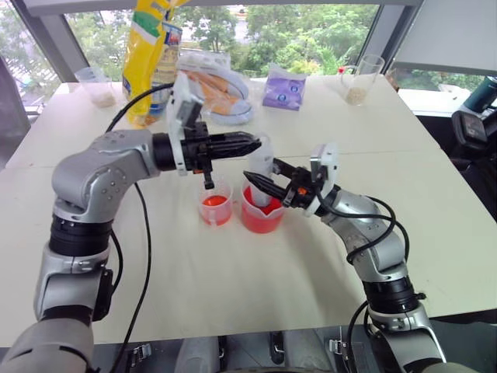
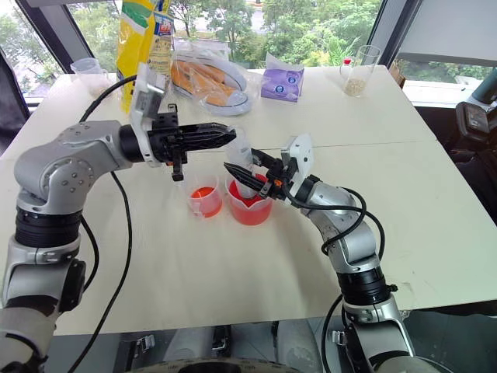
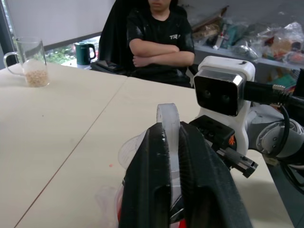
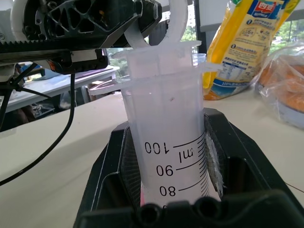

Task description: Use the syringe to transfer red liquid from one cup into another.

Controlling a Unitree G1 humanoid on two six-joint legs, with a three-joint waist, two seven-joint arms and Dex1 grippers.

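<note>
Jaws closed on both arms over the middle of the bench: the right gripper clamps the clear barrel of the syringe, while the left gripper pinches the white ring at the top of the plunger — seen between its two black fingers in the left wrist view. The syringe stands nearly upright, its long axis running top to bottom, its lower end down inside the wide cup, where red liquid sits; the printed scale on the barrel shows in the right wrist view, and the tip itself is hidden by the cup and the fingers. The narrow cup, just beside the wide one on the robot's left, also holds some red liquid. What the next move appears to turn on is that upright axis — the plunger ring lies directly above the barrel grip, so the left arm, reaching in level from the robot's left, would have to travel straight along the syringe's length while the right arm keeps the barrel steady. A sideways pull could tilt the barrel or tip the wide cup.
</note>
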